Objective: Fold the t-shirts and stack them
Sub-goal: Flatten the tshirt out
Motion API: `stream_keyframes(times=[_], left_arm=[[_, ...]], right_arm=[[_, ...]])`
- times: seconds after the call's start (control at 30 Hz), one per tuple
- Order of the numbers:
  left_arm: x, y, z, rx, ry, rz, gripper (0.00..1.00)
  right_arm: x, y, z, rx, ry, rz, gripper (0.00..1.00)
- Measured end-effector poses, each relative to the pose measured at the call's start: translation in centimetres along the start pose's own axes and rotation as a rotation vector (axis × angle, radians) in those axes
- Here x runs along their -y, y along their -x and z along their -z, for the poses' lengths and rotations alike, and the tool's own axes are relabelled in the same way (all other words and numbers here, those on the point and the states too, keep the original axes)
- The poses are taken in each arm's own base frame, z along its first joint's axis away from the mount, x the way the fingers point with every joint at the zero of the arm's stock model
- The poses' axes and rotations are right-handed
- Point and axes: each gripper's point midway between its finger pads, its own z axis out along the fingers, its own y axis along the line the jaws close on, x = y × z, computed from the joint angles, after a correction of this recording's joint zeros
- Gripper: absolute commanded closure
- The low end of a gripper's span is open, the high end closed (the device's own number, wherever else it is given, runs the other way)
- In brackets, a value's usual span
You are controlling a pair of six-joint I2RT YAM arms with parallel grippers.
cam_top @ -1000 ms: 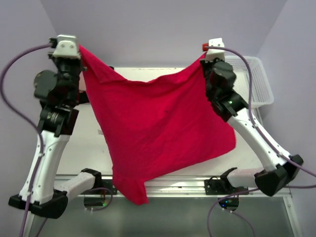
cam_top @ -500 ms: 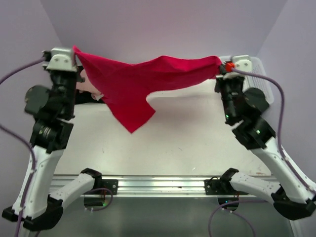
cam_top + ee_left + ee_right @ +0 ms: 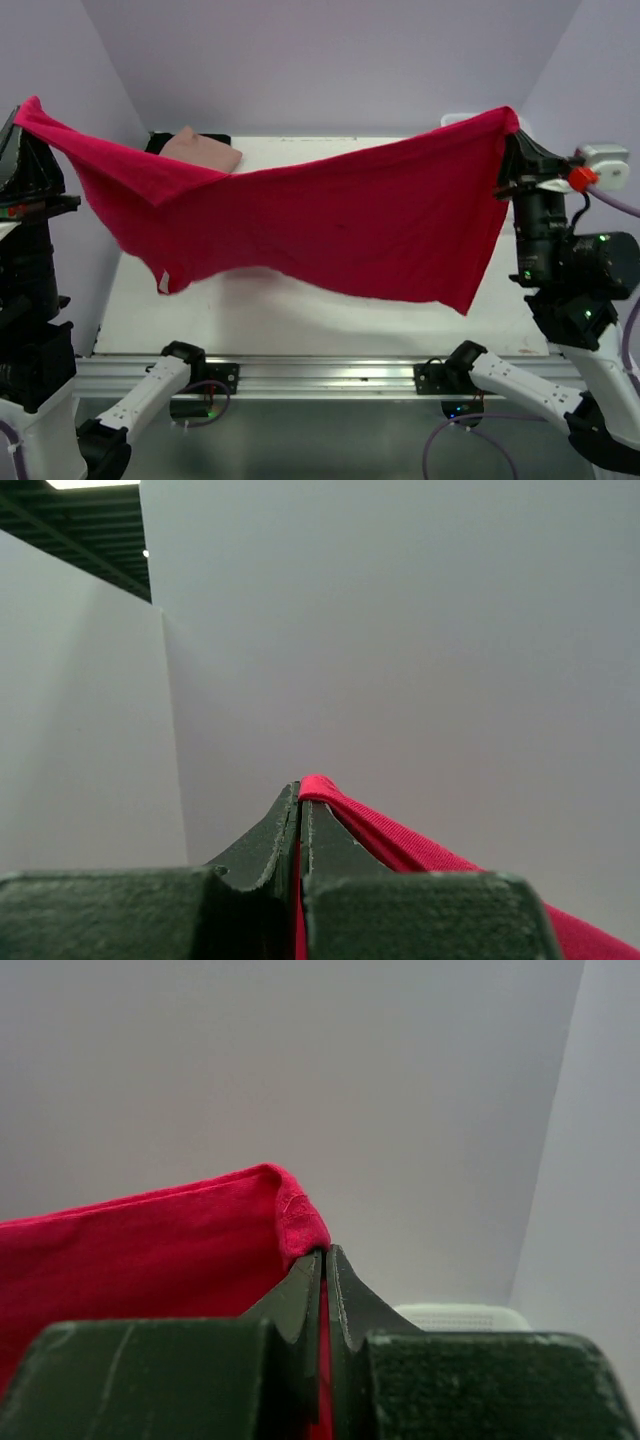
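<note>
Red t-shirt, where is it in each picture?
Top external: the bright red cloth t-shirt is stretched wide across the middle, up in the air.
Left wrist: bottom right, its corner pinched in the left gripper.
Right wrist: left side, its corner pinched in the right gripper.
Shared landmark: those two pinched corners, at the top view's far left and right.

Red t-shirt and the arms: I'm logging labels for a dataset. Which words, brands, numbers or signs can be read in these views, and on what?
None can be read.
The red t-shirt is plain cloth, with no print showing, and its small white tag can't be read.
The folded salmon-pink t-shirt shows no marking.
The left pincer and right pincer, each shut on the red t-shirt, bear no lettering.
</note>
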Motion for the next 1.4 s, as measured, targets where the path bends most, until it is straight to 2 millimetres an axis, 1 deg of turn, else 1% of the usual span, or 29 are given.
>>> stream_keyframes(times=[0.03,0.07,0.1,0.17,0.2,0.23,0.27,0.3,0.37,0.4,0.43,0.5,0.57,0.6,0.67,0.7,0.77,0.83,0.9,0.97,1.07,1.17,1.2,1.3,1.4], left_arm=[[0.2,-0.7,-0.3,-0.016,-0.003,0.004,1.0],[0.5,-1.7,-0.7,-0.035,-0.005,0.006,1.0],[0.7,-2.8,-1.0,-0.057,-0.006,0.006,1.0],[1.3,-6.4,-1.9,-0.131,-0.002,-0.003,1.0],[1.7,-8.9,-2.3,-0.177,0.002,-0.009,1.0],[2.1,-11.9,-2.4,-0.239,0.007,-0.02,1.0],[2.6,-15.3,-2.4,-0.307,0.01,-0.033,1.0],[3.1,-18.9,-2.2,-0.374,0.011,-0.047,1.0],[4.1,-26.4,-0.8,-0.527,0.009,-0.083,1.0],[4.6,-30.5,0.4,-0.612,0.005,-0.102,1.0],[5.0,-33.8,1.6,-0.682,0.001,-0.118,1.0],[5.6,-41.0,5.6,-0.851,-0.015,-0.162,1.0],[6.1,-46.2,9.1,-0.988,-0.029,-0.194,1.0],[6.2,-48.4,10.6,-1.047,-0.032,-0.206,1.0],[6.5,-51.7,12.5,-1.125,-0.031,-0.219,1.0],[6.6,-53.0,13.1,-1.152,-0.028,-0.222,1.0],[6.6,-54.8,13.9,-1.183,-0.016,-0.224,1.0],[6.3,-55.8,14.2,-1.194,0.003,-0.228,1.0],[5.8,-56.2,13.9,-1.183,0.026,-0.231,1.0],[5.4,-56.5,13.5,-1.17,0.045,-0.232,1.0],[5.1,-57.0,13.3,-1.162,0.063,-0.232,1.0],[5.1,-57.3,12.9,-1.155,0.074,-0.234,1.0],[5.0,-57.3,12.6,-1.149,0.077,-0.234,1.0],[5.0,-56.9,10.7,-1.114,0.091,-0.231,1.0],[5.1,-56.3,8.1,-1.065,0.102,-0.225,1.0]], right_arm=[[-0.2,-0.5,-0.5,-0.019,-0.017,0.013,1.0],[-0.4,-1.5,-1.2,-0.051,-0.042,0.035,1.0],[-0.9,-3.0,-2.0,-0.093,-0.063,0.063,1.0],[-2.0,-6.7,-3.5,-0.192,-0.108,0.13,1.0],[-2.9,-9.1,-4.1,-0.252,-0.116,0.172,1.0],[-3.8,-11.7,-4.5,-0.316,-0.122,0.211,1.0],[-4.5,-13.7,-4.7,-0.364,-0.122,0.237,1.0],[-5.4,-16.6,-4.9,-0.432,-0.119,0.278,1.0],[-7.1,-22.9,-4.5,-0.574,-0.1,0.349,1.0],[-7.5,-26.0,-3.9,-0.644,-0.092,0.385,1.0],[-7.6,-28.3,-3.3,-0.699,-0.091,0.413,1.0],[-7.2,-33.5,-1.8,-0.821,-0.105,0.465,1.0],[-6.4,-37.8,-0.6,-0.923,-0.123,0.492,1.0],[-5.8,-39.6,-0.2,-0.962,-0.14,0.502,1.0],[-4.7,-42.5,0.4,-1.024,-0.171,0.516,1.0],[-3.8,-44.0,0.7,-1.058,-0.193,0.524,1.0],[-2.6,-45.7,1.0,-1.094,-0.227,0.534,1.0],[-1.6,-46.7,1.2,-1.115,-0.257,0.538,1.0],[-0.7,-47.2,1.1,-1.125,-0.29,0.539,1.0],[0.2,-47.3,0.7,-1.119,-0.327,0.532,1.0],[0.9,-47.2,-0.5,-1.097,-0.37,0.513,1.0],[1.8,-46.8,-1.6,-1.07,-0.424,0.507,1.0],[2.4,-46.6,-1.7,-1.064,-0.449,0.508,1.0],[3.8,-45.7,-2.5,-1.038,-0.513,0.509,1.0],[5.4,-44.6,-3.6,-1.007,-0.575,0.504,1.0]])
